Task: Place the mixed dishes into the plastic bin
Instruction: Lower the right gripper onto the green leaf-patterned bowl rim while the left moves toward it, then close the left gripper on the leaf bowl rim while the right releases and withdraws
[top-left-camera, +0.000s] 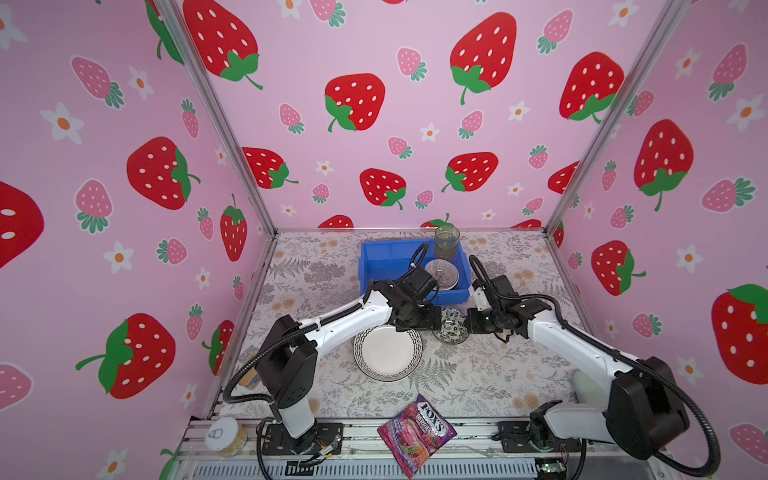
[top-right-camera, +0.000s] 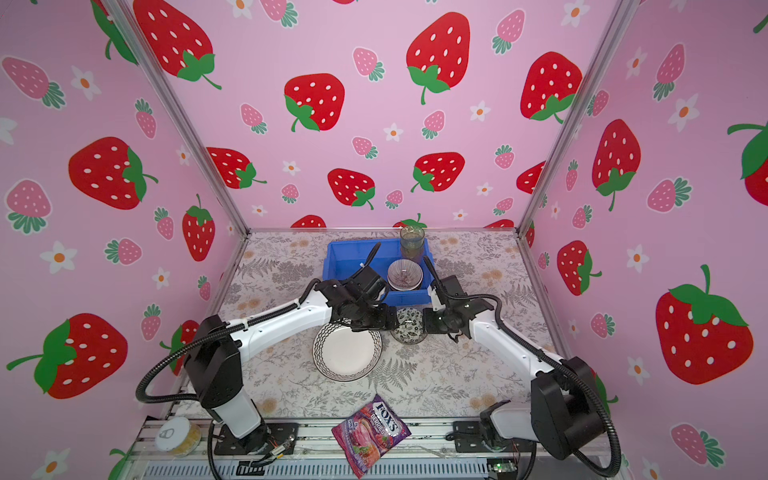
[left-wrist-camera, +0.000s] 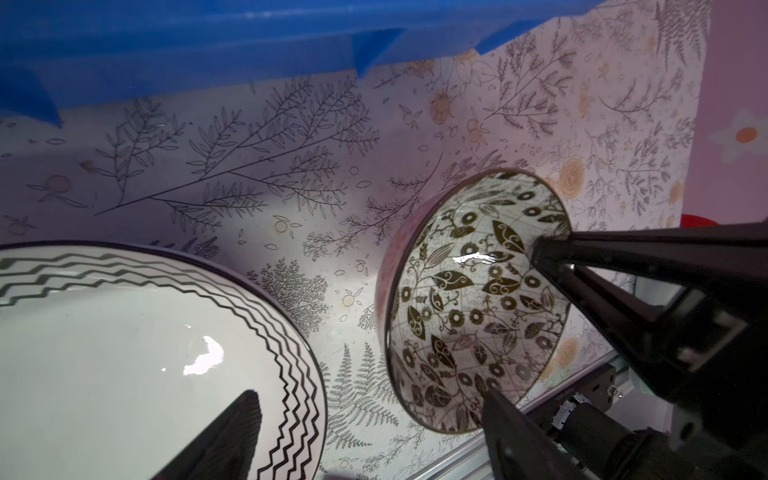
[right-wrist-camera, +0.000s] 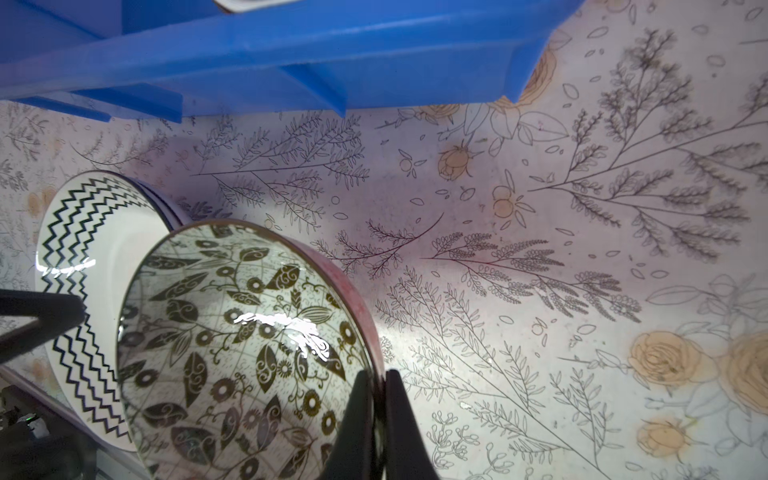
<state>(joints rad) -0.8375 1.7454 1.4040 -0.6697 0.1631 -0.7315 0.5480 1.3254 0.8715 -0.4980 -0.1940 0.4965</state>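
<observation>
The blue plastic bin (top-left-camera: 376, 259) (top-right-camera: 340, 259) stands at the back. A ribbed bowl (top-left-camera: 441, 273) lies inside it and a green glass (top-left-camera: 447, 243) stands at its far right corner. In front of the bin sits a leaf-patterned bowl (top-left-camera: 451, 328) (right-wrist-camera: 241, 353) (left-wrist-camera: 469, 299). My right gripper (right-wrist-camera: 378, 399) (top-left-camera: 468, 325) is shut on its rim, one finger inside and one outside. The zigzag-rimmed plate (top-left-camera: 387, 352) (left-wrist-camera: 137, 357) lies to the bowl's left. My left gripper (left-wrist-camera: 374, 436) (top-left-camera: 430, 323) hangs open over the gap between plate and bowl, holding nothing.
A purple FOX'S candy bag (top-left-camera: 417, 432) lies at the front edge on the rail. A white-lidded jar (top-left-camera: 224, 434) stands at the front left. The bin's front wall (right-wrist-camera: 332, 54) is close behind the bowl. Pink walls enclose three sides.
</observation>
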